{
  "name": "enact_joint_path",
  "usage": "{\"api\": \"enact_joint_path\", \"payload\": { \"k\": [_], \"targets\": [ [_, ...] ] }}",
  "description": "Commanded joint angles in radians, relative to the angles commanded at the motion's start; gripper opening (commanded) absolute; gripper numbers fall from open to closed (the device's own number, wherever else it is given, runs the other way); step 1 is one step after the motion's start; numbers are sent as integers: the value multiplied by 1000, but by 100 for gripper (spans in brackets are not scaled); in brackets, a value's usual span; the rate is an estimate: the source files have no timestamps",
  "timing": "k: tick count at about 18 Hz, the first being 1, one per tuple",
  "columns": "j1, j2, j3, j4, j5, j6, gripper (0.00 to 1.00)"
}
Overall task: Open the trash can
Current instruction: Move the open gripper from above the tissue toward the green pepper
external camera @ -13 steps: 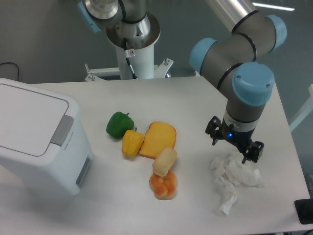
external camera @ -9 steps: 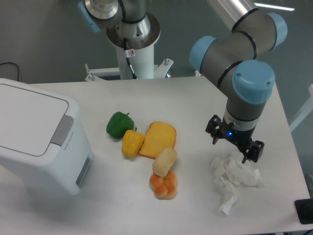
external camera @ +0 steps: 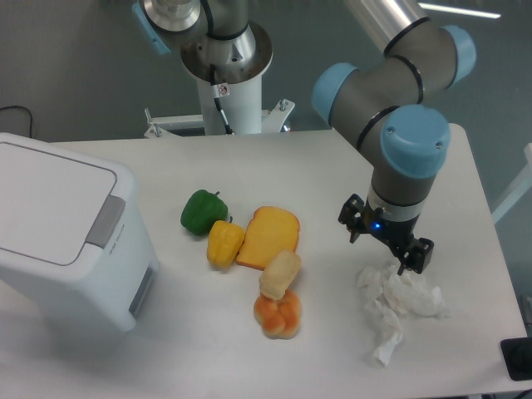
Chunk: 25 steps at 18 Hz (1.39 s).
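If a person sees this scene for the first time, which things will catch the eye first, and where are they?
The large white boxy plastic trash can at the table's left edge stands out, its flat lid shut. At the right, the grey and blue robot arm holds its black pincer high above a crumpled white paper tissue. Between them lies a colourful cluster of toy foods, among them a green pepper and a yellow pepper.

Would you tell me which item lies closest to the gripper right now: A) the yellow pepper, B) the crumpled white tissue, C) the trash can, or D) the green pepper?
B: the gripper hangs high above the crumpled white tissue, at the table's right side, while the other three lie far to the left.
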Motion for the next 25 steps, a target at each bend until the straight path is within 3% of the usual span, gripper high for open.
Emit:
{"api": "enact_joint_path", "payload": {
  "k": [4,8,13,18,25],
  "targets": [
    [-2,55,-98,18,-61,-3,100],
    [-21,100,-140,15,-112,-41,100],
    [-54,146,-112,-23,-153,-194,100],
    [-152,146,-5,-95,-195,-456,100],
    [-235,204,58,-101,-345,-707,100]
  ]
}}
